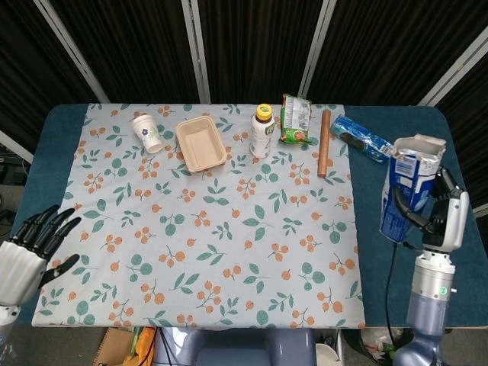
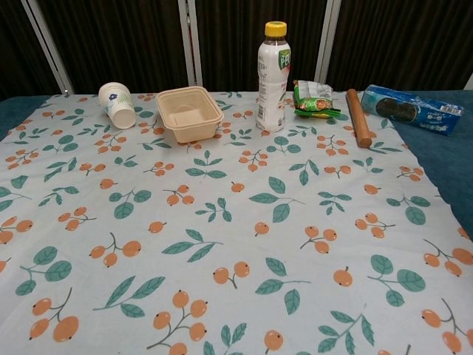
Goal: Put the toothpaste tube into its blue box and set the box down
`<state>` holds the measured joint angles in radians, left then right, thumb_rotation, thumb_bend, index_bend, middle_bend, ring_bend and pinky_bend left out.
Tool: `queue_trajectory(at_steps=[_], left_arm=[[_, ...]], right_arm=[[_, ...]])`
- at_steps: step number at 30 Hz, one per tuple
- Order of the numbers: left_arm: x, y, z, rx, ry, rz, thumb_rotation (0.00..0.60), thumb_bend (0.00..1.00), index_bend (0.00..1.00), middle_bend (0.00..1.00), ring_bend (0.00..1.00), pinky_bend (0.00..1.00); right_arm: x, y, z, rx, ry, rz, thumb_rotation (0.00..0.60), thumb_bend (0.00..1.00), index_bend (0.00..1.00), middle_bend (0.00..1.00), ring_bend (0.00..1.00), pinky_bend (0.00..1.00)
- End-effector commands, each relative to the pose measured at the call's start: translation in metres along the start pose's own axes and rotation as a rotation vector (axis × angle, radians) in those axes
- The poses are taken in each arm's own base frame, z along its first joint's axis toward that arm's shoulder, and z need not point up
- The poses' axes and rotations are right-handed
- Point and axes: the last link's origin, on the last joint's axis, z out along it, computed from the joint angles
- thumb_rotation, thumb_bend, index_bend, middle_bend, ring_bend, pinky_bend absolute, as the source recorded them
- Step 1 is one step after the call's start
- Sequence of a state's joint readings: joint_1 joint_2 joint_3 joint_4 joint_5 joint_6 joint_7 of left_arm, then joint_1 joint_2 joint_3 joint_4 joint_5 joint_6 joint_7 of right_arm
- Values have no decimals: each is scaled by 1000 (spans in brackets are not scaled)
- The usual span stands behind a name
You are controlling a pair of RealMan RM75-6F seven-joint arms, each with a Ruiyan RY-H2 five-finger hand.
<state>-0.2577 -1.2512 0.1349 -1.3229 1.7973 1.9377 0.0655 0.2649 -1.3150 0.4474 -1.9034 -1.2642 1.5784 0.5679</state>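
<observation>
Blue box: the blue box [image 1: 407, 192] stands nearly upright in the air off the right side of the floral cloth, over the dark blue part of the counter [image 1: 457, 145]; its top flaps are open and crumpled, which suits a box loaded from above.
Toothpaste tube: no tube shows on the cloth in either view, so it is probably inside the box already, though the opening does not let me see in.
Right hand: the right hand [image 1: 438, 213] grasps the box from behind and the side, fingers wrapped round its lower half; holding low keeps the open mouth free and the box steady for setting down.
Left hand: the left hand [image 1: 27, 248] is at the near left corner of the counter, released and holding nothing, fingers spread, well apart from the box.
Step in hand: judged from this, only the setting down is left; the box must go down on its base or side without the flaps catching.
Risk: a tall narrow box with a crushed top may tip if released upright.
Far row: paper cup [image 2: 118, 104], beige tray [image 2: 189, 113], drink bottle [image 2: 273, 76], green snack pack [image 2: 313, 99], wooden rolling pin [image 2: 358, 127] and blue biscuit packet [image 2: 412, 109] line the back edge, well apart from the box.
</observation>
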Motion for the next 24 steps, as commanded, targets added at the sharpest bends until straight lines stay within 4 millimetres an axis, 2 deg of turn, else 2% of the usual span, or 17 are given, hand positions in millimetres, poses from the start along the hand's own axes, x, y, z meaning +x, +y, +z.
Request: queue_trajectory(at_steps=[1,6,15,19,24], left_arm=[[-8,2,-16,2,-45,-14,600,0,160,166,141,276],[-9,-1,-19,18,-44,-27,600,0,159,165,141,275],[-9,-8,-18,83,-43,-78,600,0,158,162,141,275],[-8,-10,-18,96,-39,-88,600,0,155,162,141,275],[-8,-10,-18,95,-43,-95,600,0,157,162,141,275]], right_arm=[[-2,14,-9,-49,-60,-101,600,485,669,636,609,604],[-13,40,-35,-124,-214,-296,600,485,669,635,609,604],[-55,94,-91,-217,-512,-603,600,485,669,636,609,604],[-75,109,-106,-224,-564,-654,600,485,668,635,609,604],[-94,121,-114,-232,-597,-709,600,485,644,636,589,604]])
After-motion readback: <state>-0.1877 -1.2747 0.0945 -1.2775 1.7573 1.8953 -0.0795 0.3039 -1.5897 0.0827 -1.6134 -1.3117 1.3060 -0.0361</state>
